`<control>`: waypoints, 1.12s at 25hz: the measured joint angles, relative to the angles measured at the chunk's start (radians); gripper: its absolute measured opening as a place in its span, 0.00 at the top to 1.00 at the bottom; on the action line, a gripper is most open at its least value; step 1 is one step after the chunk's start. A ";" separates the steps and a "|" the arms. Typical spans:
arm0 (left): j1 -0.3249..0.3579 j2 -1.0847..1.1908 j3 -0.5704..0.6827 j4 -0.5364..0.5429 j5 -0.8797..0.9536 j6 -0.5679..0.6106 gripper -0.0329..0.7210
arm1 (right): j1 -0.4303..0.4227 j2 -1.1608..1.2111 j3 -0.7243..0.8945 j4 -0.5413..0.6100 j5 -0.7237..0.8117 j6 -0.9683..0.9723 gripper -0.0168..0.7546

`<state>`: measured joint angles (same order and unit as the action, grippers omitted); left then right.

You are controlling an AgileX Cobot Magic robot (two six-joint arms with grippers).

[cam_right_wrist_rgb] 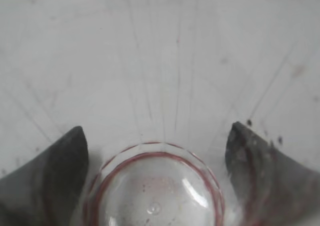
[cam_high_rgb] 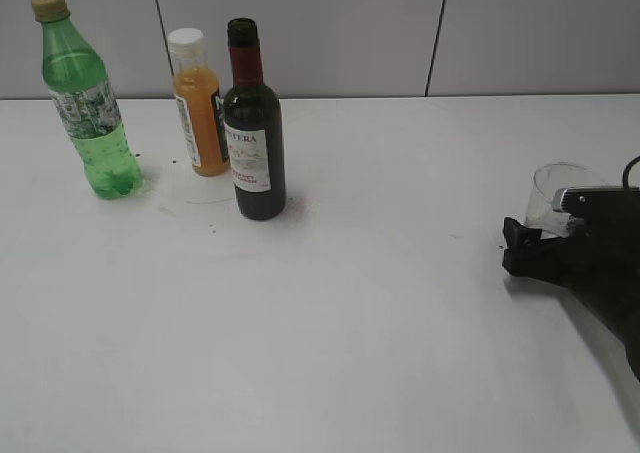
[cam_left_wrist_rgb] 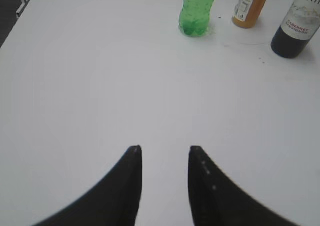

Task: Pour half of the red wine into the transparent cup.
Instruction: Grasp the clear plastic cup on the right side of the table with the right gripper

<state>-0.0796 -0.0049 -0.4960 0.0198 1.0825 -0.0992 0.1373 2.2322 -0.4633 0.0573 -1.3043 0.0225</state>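
The red wine is in a dark-green bottle [cam_high_rgb: 254, 138] with a white label, standing upright at the back left; it also shows in the left wrist view [cam_left_wrist_rgb: 297, 27]. The transparent cup [cam_high_rgb: 556, 191] is at the right edge, slightly tilted, its lower part hidden behind my right gripper [cam_high_rgb: 530, 243]. In the right wrist view the cup [cam_right_wrist_rgb: 155, 186] with its red-stained bottom ring sits between the jaws of my right gripper [cam_right_wrist_rgb: 156, 151], which close on its sides. My left gripper [cam_left_wrist_rgb: 165, 151] is open and empty over bare table, well short of the bottles.
An orange juice bottle [cam_high_rgb: 199, 108] with a white cap stands just behind the wine bottle on its left. A green plastic soda bottle [cam_high_rgb: 88, 103] stands further left. The white table [cam_high_rgb: 350, 313] ends at a grey wall behind.
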 joint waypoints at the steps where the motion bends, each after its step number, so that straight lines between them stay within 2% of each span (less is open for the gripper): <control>1: 0.000 0.000 0.000 0.000 0.000 0.000 0.64 | 0.000 0.000 0.000 0.000 0.000 0.000 0.15; 7: 0.000 0.000 0.000 0.000 0.000 0.000 0.64 | 0.000 0.000 0.000 0.000 -0.001 0.001 0.24; 22: 0.000 0.000 0.000 0.000 0.000 0.000 0.64 | 0.000 -0.006 0.001 -0.007 0.001 0.002 0.30; 28: 0.000 0.000 0.000 0.000 0.000 0.000 0.64 | 0.000 -0.087 0.026 -0.051 0.076 0.002 0.31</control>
<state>-0.0796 -0.0049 -0.4960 0.0198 1.0825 -0.0992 0.1373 2.1449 -0.4374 0.0061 -1.2278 0.0241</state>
